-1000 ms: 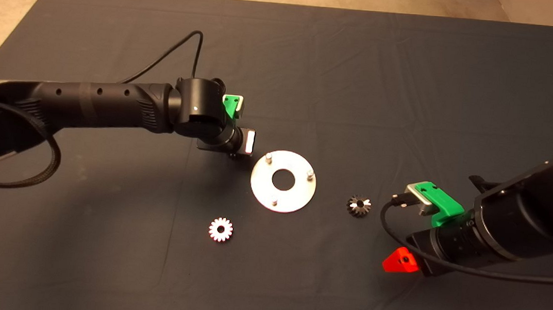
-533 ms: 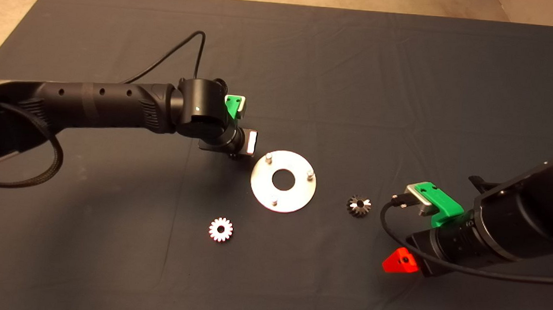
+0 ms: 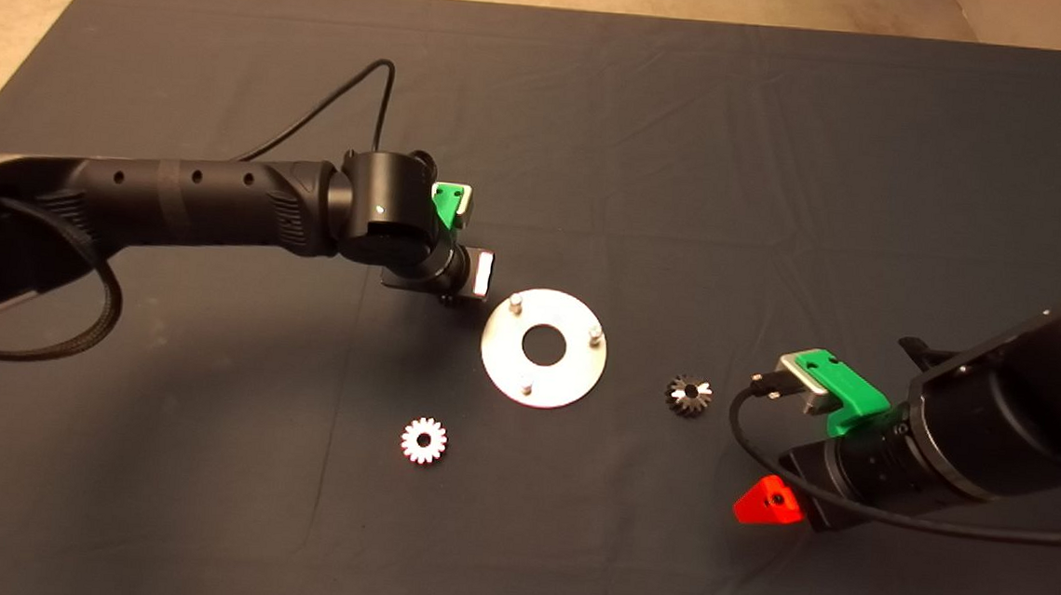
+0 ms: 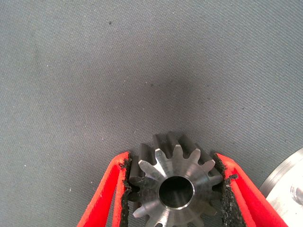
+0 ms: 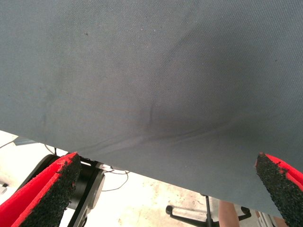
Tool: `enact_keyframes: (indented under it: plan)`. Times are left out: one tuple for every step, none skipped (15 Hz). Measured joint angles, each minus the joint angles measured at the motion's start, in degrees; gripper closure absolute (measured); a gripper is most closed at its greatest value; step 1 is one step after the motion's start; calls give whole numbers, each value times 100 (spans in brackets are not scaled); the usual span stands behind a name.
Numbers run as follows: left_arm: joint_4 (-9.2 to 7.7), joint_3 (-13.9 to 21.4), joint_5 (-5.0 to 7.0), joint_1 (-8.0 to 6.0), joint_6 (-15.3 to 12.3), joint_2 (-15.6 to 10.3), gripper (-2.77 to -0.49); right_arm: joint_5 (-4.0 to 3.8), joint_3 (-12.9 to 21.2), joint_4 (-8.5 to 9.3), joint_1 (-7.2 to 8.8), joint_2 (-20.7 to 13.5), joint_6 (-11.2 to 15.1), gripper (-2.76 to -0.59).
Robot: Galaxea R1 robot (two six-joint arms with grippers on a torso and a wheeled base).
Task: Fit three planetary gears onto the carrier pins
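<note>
My left pincer point(image 4: 175, 189) pinches a gear point(image 4: 176, 185) just beside the plate's rim point(image 4: 289, 182); open mat point(image 4: 118, 71) ahead, right pincer point(image 5: 165, 189) spread wide.

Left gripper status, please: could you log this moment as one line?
left gripper: shut on planetary gear, beside carrier plate | pins bare | two gears on mat | right gripper: open, parked

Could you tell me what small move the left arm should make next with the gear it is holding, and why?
Probably a short shift toward the nearest pin, stopping with the gear's hole above it. The left gripper is shut on a gear, just beside the round plate, whose three pins are all bare. Two other gears lie on the mat, and the right gripper waits open.
</note>
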Motion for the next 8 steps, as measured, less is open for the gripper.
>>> enact_keyframes:
  plan:
    - [0,1,0,1,120,1,-98,0,-4,0,-2,0,0,-275]
    - [0,0,-2,0,154,1,-98,0,-11,0,-18,0,0,-275]
    - [0,2,-5,0,156,1,-97,0,-15,-7,-45,0,0,-275]
    - [-2,2,-5,0,155,1,-97,1,-20,-11,-66,0,0,-275]
    - [-16,2,-2,0,156,1,-97,-2,-22,-22,-79,2,0,-275]
    - [-38,2,-2,-2,156,1,-97,0,-22,-27,-83,2,0,-275]
    - [-63,2,-5,-2,156,0,-96,0,-22,-40,-83,2,0,-275]
    - [-88,9,0,-15,176,0,-96,0,-22,-46,-93,0,0,-275]
